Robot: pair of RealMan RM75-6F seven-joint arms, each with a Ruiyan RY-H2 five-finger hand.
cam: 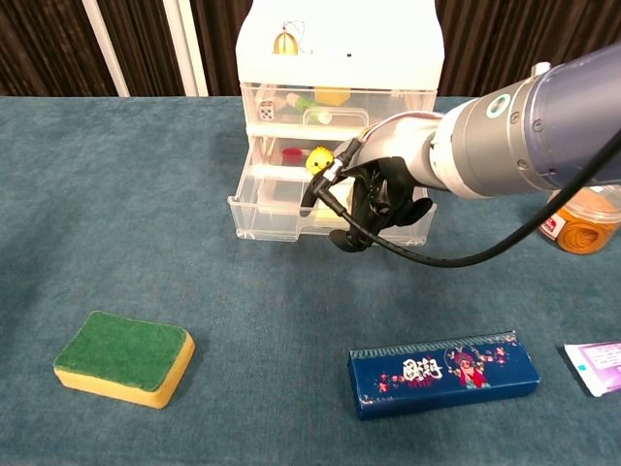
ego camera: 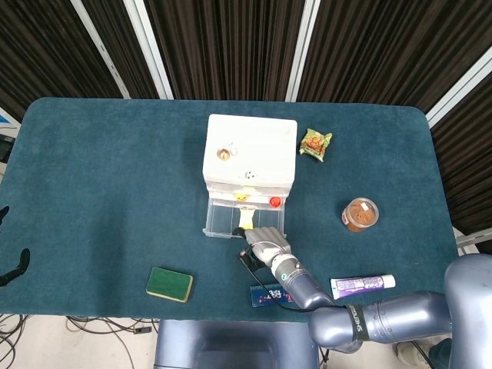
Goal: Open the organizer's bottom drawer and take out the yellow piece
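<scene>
Right hand [cam: 374, 199] sits at the front wall of the bottom drawer [cam: 267, 216], fingers curled over the rim; looks like it grips the drawer front, though the exact contact is hidden behind the knuckles. Drawer is pulled well out of the white organizer [ego camera: 250, 150]. Left hand's fingertips just in the head view, at the left edge.

Yellow piece [ego camera: 246, 217] lies inside the open drawer, right by the hand in the head view; in the chest view it's mostly masked by the fingers, so can't tell whether it's touched.

Risks as I see them:
- pull further and the drawer could come off its runners and tip, spilling its contents
- organizer looks light; a pull with nothing bracing it may drag the whole unit toward the table edge
- the black cable [cam: 364, 231] looping under the hand could snag the drawer lip on release
- reach-in space is tight; fingers may push the piece back under the middle drawer [cam: 291, 155] instead of pinching it
</scene>
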